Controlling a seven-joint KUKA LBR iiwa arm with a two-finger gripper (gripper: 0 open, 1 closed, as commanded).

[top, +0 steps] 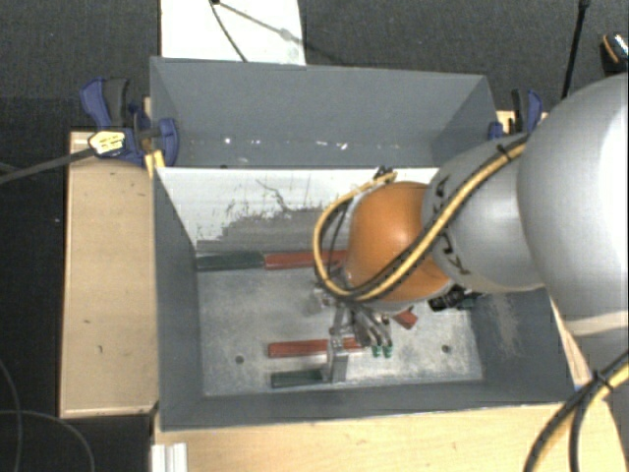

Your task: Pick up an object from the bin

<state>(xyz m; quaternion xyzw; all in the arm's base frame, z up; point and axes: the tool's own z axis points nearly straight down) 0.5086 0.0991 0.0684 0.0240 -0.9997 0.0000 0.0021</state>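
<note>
My gripper (339,358) hangs low over the front middle of the bin floor, below the orange cover. A short red bar (298,347) lies flat just to its left, with its right end right at the gripper. A dark green bar (297,380) lies a little nearer the front wall, its right end just below the gripper. Whether the gripper touches either bar is hidden.
A long bar, dark green on the left (228,261) and red on the right (295,260), lies along the back of the floor. The arm and its cables cover the right middle of the bin. The left part of the floor is bare metal.
</note>
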